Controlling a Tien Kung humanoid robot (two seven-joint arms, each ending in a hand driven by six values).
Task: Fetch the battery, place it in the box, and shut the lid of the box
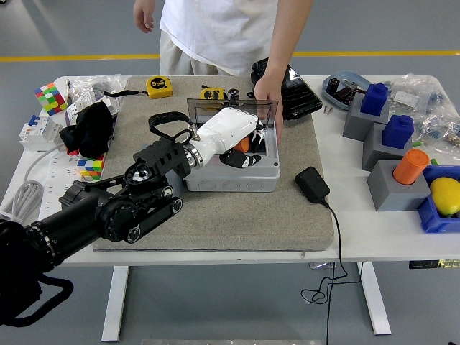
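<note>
Head view: the left hand [231, 136] reaches into the open grey box [233, 175] on the desk [345, 241], its fingers [244, 159] curled around the orange battery [245, 144] inside. The smoked lid [215, 108] stands upright behind. A person's hand [267, 89] rests at the box's far edge.

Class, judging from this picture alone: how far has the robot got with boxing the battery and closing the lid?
Fetching looks done: the left hand holds the orange battery inside the grey box. Releasing it is in hand. The lid stands open, so closing remains. A person's hand rests behind the box.
</note>
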